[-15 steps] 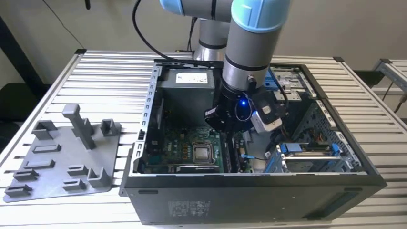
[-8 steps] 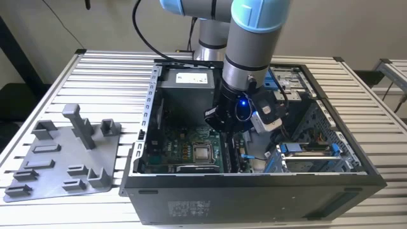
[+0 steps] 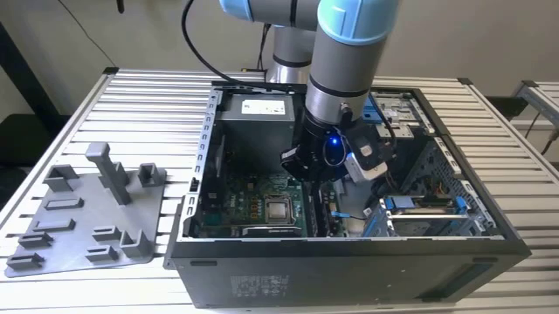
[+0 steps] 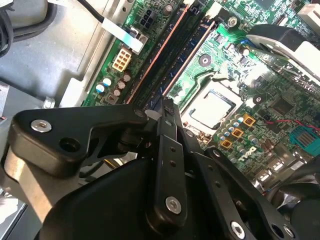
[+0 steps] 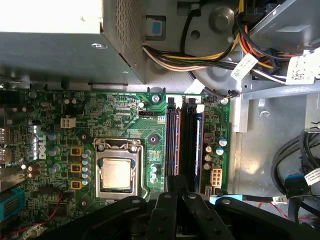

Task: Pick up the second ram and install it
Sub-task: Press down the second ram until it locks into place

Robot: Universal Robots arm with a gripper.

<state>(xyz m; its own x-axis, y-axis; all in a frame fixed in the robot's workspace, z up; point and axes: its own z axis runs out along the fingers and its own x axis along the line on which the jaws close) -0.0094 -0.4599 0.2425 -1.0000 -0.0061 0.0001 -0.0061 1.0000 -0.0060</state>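
Black jaws [image 5: 175,200] over narrow slotted ram [image 5: 199,145], green motherboard [image 5: 125,120]

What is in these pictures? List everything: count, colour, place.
Table: one, pale slatted metal, under everything.
Computer case: one, black, open, on the table.
Fixture tray: one, grey, on the table at the exterior view's left of the case.
Power supply: one, grey, inside the case.
Motherboard: one, green, on the case floor.
Processor socket: one, silver, on the motherboard.
Memory slots: four, black, beside the socket.
Memory boards: two, bluish, in the memory slots.
Cables: one bundle, multi-coloured, beside the power supply.
Arm: one, grey with light-blue joints, reaching into the case.
Pincer: one, black, over the memory slots.
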